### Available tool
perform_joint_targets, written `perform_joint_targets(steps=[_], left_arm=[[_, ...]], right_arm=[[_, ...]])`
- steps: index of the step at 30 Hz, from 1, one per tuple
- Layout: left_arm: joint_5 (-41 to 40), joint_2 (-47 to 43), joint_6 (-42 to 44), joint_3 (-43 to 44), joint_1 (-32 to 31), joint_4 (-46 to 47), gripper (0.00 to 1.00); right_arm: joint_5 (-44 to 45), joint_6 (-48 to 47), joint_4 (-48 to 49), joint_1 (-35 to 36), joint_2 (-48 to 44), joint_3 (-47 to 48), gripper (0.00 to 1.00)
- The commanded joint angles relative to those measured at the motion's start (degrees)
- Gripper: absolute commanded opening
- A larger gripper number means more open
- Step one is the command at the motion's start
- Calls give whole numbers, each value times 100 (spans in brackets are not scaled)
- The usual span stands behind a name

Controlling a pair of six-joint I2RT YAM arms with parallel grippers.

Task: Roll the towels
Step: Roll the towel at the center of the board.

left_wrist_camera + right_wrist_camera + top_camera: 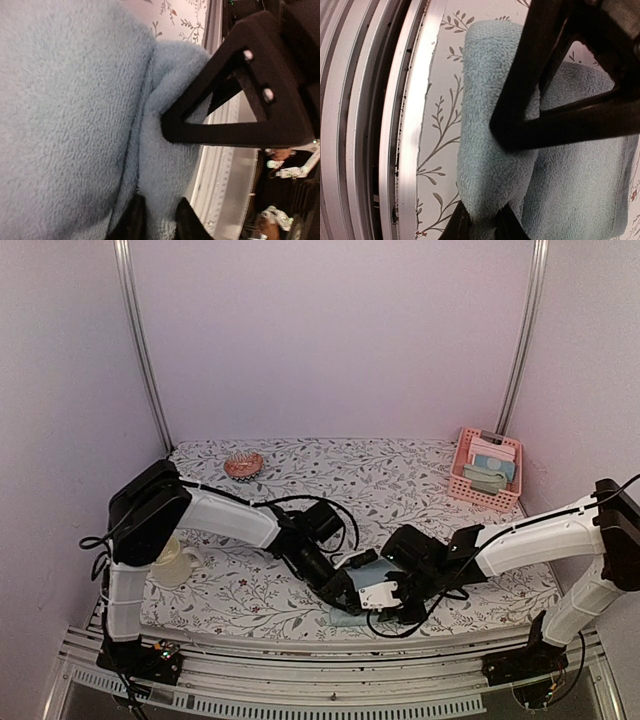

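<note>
A light blue towel (347, 618) lies at the table's near edge, under both grippers. In the left wrist view the light blue towel (65, 125) fills the left side. A raised fold of it sits between my left gripper's (159, 222) fingertips and touches both. The right gripper's black finger (235, 115) crosses just beyond it. In the right wrist view my right gripper (482, 227) pinches the towel's rolled edge (490, 150), with the flat part (570, 190) to the right. From above, the left gripper (348, 590) and right gripper (378, 602) meet tip to tip.
A pink basket (462, 472) at the back right holds folded cloths, one of them pale greenish (483, 478). A round bowl (243, 464) lies at the back left and a cream mug (172, 562) sits by the left arm. The metal rail (395, 125) runs beside the towel.
</note>
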Motion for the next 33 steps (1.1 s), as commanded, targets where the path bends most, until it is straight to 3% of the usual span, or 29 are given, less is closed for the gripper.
perform_joint_targets(steps=[1,6,9,14,17,20,27,30,33], left_arm=[[-1728,-1188,96,-782,126,371,32],[-3088,-2807,-63,-2287,-31,1777,40],[-4098,-3606,247,-3077,-493,2427,41],[-4814,-4008,643,-3437,-1143,2615,38],[-5116,-3940,1147,-3386,-1644,2613,36],[-5150,-3603,1582,-3138,-1843,2476,34],[-5622,-2384,2662,-2105,-2129,1891,54],[-5806,-1983,2993,-1770,-2135,1848,54],[-5908,-1674,3192,-1582,-2138,1796,48]], right_arm=[[-1286,-5,-936,-334,357,86,14],[-2909,-355,-2191,-1086,970,909,11],[-3721,-731,-3142,-1538,1732,1522,11],[-4597,-1492,-4683,-2063,3187,2673,10],[-4842,-1933,-5215,-2206,3771,3058,10],[-4712,-1818,-5029,-2220,3882,3140,10],[-4618,-1550,-4916,-2224,4009,3291,10],[-4602,-1507,-4853,-2227,4017,3293,10],[-4617,-1479,-4840,-2227,4006,3288,10]])
